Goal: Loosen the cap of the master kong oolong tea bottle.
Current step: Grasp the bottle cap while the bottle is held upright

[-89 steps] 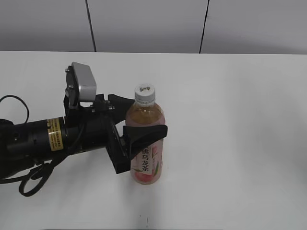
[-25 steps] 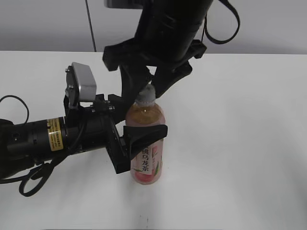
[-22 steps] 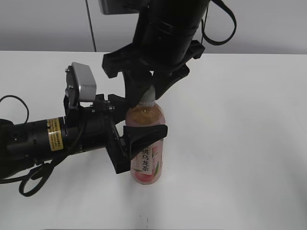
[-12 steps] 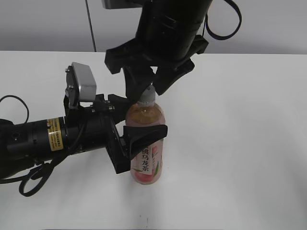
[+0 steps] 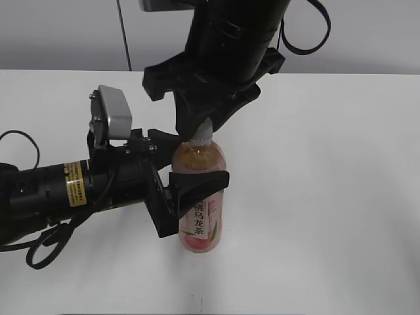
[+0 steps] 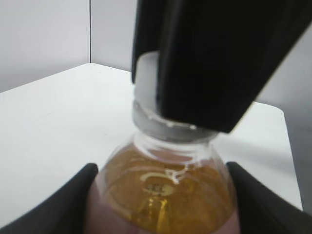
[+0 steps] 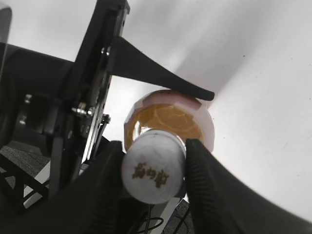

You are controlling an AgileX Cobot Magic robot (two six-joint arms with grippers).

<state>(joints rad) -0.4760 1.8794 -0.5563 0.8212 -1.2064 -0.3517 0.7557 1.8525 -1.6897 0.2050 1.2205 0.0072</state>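
In the outside view, the bottle [image 5: 199, 197] stands upright near the middle of the white tabletop [image 5: 328, 197]. It holds pale amber tea that fills it almost up to the neck. Its label is pink and white with dark Chinese letters. The left end effector [image 5: 190, 161] comes in from the left, lying low over the tabletop, and its two black fingers are closed on the bottle's body, one in front and one behind. The right end effector [image 5: 205, 125] comes down from above. Its black fingers are closed around the cap [image 5: 204, 131], and only a small white bit of the cap shows. Behind the tabletop is a grey wall [image 5: 65, 33] with thin dark lines running down it.

In the left wrist view, the bottle [image 6: 163, 195] is very close. The amber tea shows through the clear, rounded shoulder. The cap [image 6: 145, 78] is a blurry white, and a big black finger [image 6: 219, 58] of the right end effector covers most of it. The white tabletop [image 6: 48, 126] lies behind, and a grey wall [image 6: 44, 39] is past its edge.

In the right wrist view, looking down, the white cap [image 7: 153, 168] with a small dark logo sits tight between the two black fingers [image 7: 209, 185]. Under it shows the amber tea in the bottle [image 7: 170, 119]. A finger of the left end effector [image 7: 161, 75] curves along the bottle's side. The tabletop [image 7: 258, 97] is white.
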